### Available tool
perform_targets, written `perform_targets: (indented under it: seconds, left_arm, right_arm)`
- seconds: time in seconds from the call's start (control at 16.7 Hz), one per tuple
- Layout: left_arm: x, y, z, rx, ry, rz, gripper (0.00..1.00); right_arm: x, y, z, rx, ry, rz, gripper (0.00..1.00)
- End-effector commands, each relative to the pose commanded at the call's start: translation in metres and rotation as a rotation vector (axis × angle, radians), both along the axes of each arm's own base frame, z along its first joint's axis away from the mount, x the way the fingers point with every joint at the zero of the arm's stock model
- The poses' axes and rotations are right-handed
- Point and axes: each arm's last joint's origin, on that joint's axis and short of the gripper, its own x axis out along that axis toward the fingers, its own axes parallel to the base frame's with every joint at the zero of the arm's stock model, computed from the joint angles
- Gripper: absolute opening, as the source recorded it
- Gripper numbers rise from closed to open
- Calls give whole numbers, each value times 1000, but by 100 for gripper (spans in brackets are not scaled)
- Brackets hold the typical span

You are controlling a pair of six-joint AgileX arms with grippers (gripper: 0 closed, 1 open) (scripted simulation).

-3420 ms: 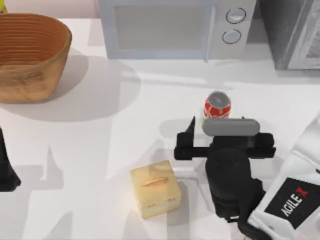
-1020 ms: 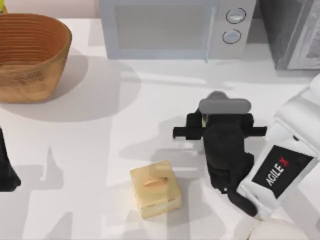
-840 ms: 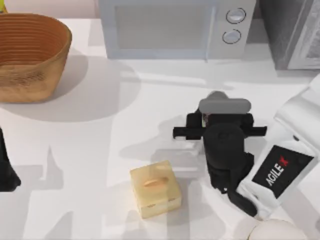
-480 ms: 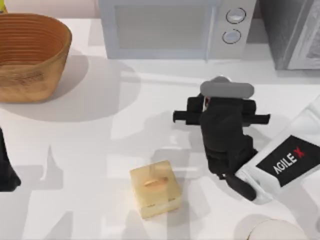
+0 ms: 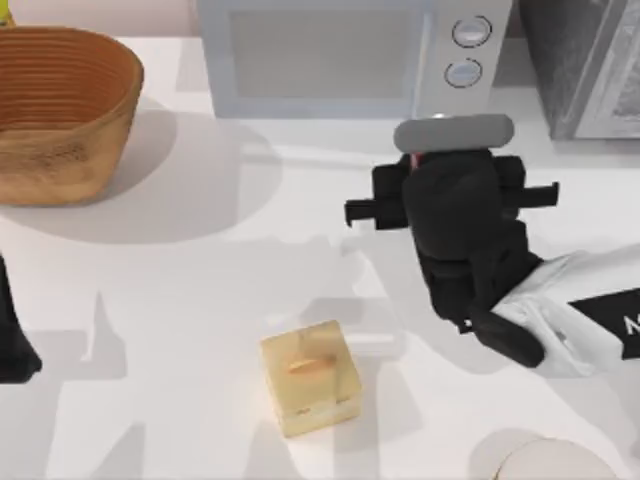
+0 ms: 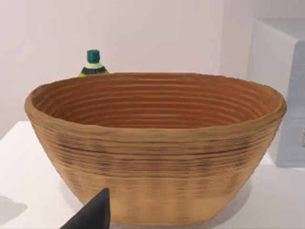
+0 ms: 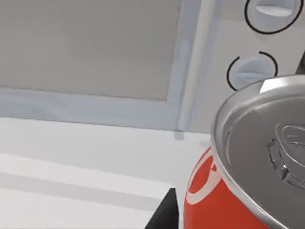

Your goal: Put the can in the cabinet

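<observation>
1. White worktop (image 5: pixel 200 290) spreads under everything, catching long grey shadows.
2. Light grey microwave (image 5: pixel 340 55) stands along the far edge, its two round dials toward the right; in the right wrist view its door and dials (image 7: pixel 252 71) sit close behind the can.
3. The cabinet (image 5: pixel 585 60), dark grey with a pale-framed speckled door panel, stands at the far right corner, just beside the microwave. Nothing of the can is inside it.
4. A woven brown basket (image 5: pixel 60 110) sits at the far left of the worktop. In the left wrist view its ribbed wall (image 6: pixel 157 157) faces the camera, with a green-capped bottle (image 6: pixel 93 62) poking up behind its rim.
5. The right arm reaches in from the right side, and the right gripper (image 5: pixel 440 175) hangs in front of the microwave, below the dials and well left of the cabinet door.
6. The left gripper (image 5: pixel 15 340) sits parked at the left edge of the worktop; I cannot tell how its jaws stand.
7. A tan box (image 5: pixel 310 375) rests on the worktop toward the near side, well apart from the right gripper.
8. The can (image 7: pixel 238 171), red with a grey metal top, is clamped in the right gripper's jaws, and a sliver of red peeks out under the gripper from above (image 5: pixel 418 157).
</observation>
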Motion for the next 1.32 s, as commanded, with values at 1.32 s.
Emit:
perform_targets:
  seconds: [1.32]
  left_arm:
    - [0, 0, 0, 0, 0, 0, 100]
  right_arm:
    - [-90, -168, 106, 112, -189, 64, 0]
